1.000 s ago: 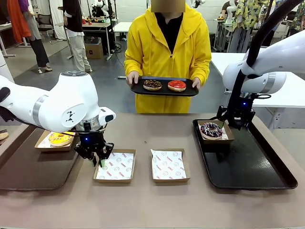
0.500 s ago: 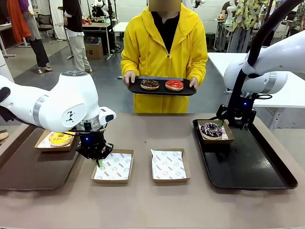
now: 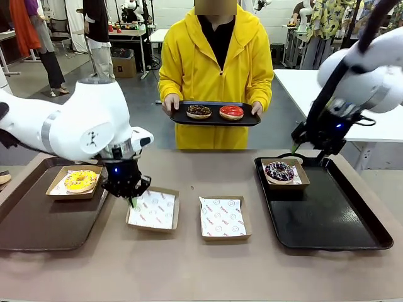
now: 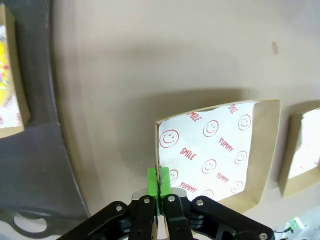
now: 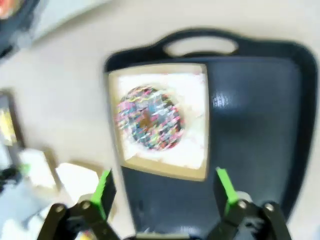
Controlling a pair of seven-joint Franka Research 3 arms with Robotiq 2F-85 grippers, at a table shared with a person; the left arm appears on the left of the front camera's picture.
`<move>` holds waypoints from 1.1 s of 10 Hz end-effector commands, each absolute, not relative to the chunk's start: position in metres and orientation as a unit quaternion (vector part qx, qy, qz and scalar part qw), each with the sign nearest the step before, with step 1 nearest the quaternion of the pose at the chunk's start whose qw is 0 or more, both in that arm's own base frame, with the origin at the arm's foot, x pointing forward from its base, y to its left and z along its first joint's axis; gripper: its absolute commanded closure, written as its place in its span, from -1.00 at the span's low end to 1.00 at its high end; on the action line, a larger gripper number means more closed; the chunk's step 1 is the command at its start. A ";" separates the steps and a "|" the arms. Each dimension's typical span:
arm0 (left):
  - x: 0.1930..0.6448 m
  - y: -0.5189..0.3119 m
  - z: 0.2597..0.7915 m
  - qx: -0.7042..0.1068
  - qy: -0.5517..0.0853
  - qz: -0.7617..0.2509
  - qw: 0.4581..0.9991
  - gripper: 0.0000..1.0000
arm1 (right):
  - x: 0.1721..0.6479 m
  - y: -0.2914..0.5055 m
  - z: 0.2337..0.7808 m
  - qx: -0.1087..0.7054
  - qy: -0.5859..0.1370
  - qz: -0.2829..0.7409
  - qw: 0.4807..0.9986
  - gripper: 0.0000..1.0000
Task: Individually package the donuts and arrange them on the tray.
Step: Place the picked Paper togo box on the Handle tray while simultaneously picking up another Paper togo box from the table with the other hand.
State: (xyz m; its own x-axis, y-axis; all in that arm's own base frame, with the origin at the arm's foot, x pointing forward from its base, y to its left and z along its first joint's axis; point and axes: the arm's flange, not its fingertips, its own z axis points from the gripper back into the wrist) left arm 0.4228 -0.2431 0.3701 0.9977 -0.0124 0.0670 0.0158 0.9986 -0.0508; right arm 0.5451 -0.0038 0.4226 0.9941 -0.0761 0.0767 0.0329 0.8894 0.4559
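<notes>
My left gripper [image 3: 133, 199] is shut on the left edge of an empty cardboard box [image 3: 153, 210], which is lined with printed paper. The left wrist view shows the green pads [image 4: 153, 181] pinching that box's [image 4: 215, 145] wall. A yellow donut [image 3: 80, 181] sits boxed on the brown tray [image 3: 38, 220]. On the black tray [image 3: 334, 220], a purple sprinkled donut [image 3: 279, 170] lies in its box. My right gripper [image 3: 307, 146] hangs open above that donut [image 5: 149, 124], gripper [image 5: 163, 175] holding nothing. A person holds a small tray [image 3: 214, 119] with a chocolate donut [image 3: 199, 111] and a red donut [image 3: 232, 112].
A second empty lined box [image 3: 223, 218] lies at the table's middle, to the right of the gripped one, and its edge [image 4: 300, 150] appears in the left wrist view. The black tray's near half is bare. The person stands at the far edge.
My left gripper closed on the box's left edge and lifted it off the table. My right gripper rose off the purple donut's box. The person's tray shifted slightly.
</notes>
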 end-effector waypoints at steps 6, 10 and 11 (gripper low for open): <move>0.501 -0.270 0.469 -0.012 -0.067 0.042 0.997 1.00 | 0.421 -0.208 0.450 0.558 -0.042 -0.034 0.828 -1.00; 0.538 -0.284 0.473 -0.011 -0.066 0.047 0.997 1.00 | 0.412 -0.247 0.402 0.612 -0.071 -0.056 0.786 -1.00; 0.546 -0.287 0.473 -0.006 -0.064 0.045 0.997 1.00 | 0.413 -0.247 0.393 0.615 -0.072 -0.057 0.783 -1.00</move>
